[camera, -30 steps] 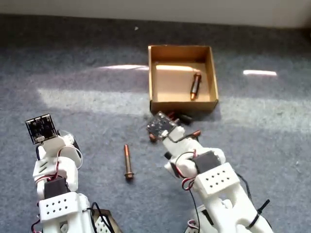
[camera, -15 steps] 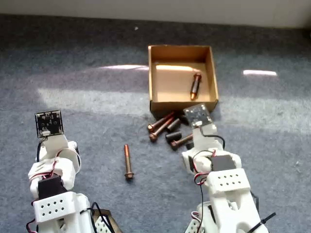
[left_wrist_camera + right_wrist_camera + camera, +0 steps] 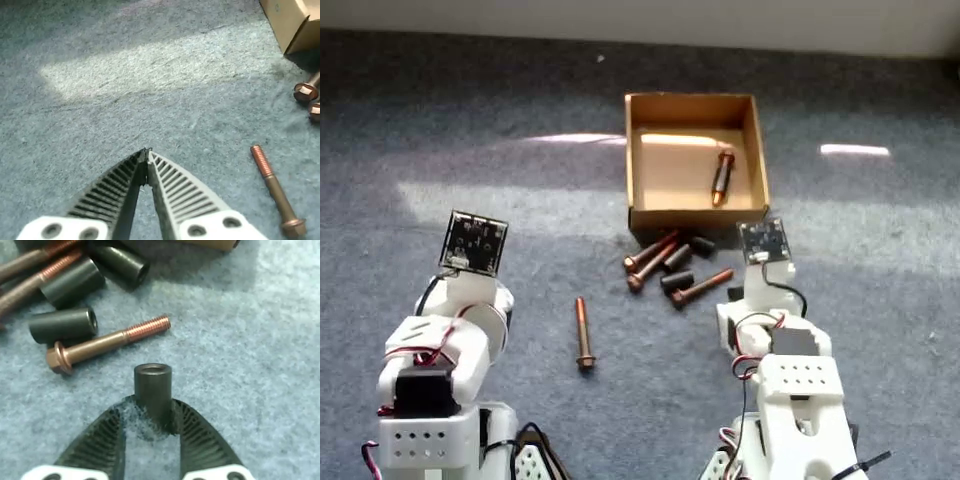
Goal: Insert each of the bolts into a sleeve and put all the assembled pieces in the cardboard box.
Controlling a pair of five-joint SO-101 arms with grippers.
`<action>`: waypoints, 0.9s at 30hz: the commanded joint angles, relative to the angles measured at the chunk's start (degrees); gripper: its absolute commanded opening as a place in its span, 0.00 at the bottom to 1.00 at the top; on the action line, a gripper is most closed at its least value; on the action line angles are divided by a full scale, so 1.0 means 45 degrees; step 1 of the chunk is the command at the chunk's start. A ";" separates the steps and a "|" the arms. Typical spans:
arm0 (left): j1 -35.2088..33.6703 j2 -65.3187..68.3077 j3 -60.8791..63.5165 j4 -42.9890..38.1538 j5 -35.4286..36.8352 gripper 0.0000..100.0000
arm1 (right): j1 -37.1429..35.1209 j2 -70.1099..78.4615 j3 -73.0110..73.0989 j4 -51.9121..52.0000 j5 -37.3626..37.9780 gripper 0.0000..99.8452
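My right gripper [image 3: 151, 410] is shut on a short black sleeve [image 3: 152, 385] that stands upright just above the carpet, to the right of the pile. A copper bolt [image 3: 107, 343] lies just beyond it, next to three loose black sleeves [image 3: 63, 325] and two more bolts [image 3: 650, 253]. My left gripper [image 3: 147, 154] is shut and holds nothing, hovering over bare carpet left of a lone copper bolt [image 3: 277, 192], also seen from above [image 3: 582, 333]. The cardboard box [image 3: 696, 217] holds one bolt in a sleeve [image 3: 722, 177].
Everything rests on grey-blue carpet crossed by bright bands of sunlight. The left arm [image 3: 455, 330] and right arm [image 3: 775, 340] stand at the near edge, with the pile and the lone bolt between them. A box corner [image 3: 292, 22] shows in the left wrist view.
The right arm swung from over the pile to its right side. The left arm turned rightwards, closer to the lone bolt.
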 commanded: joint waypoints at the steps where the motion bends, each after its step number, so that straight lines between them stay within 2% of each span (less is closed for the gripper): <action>1: 0.0713 0.0049 -0.1553 0.1133 -0.0684 0.03 | 0.0147 -0.0440 -0.0049 -0.0361 -0.0176 0.01; 12: 0.0733 0.0381 -0.1573 0.1094 -0.1016 0.03 | 0.0147 -0.0440 -0.0049 -0.0400 -0.0176 0.01; 22: 0.1807 0.6379 -0.4679 0.1582 -0.0918 0.03 | 0.0147 -0.0440 -0.0049 -0.0400 -0.0176 0.01; 27: 0.2354 0.9153 -0.5245 0.1621 -0.0918 0.05 | 0.0186 -0.0440 -0.0049 -0.0400 -0.0176 0.01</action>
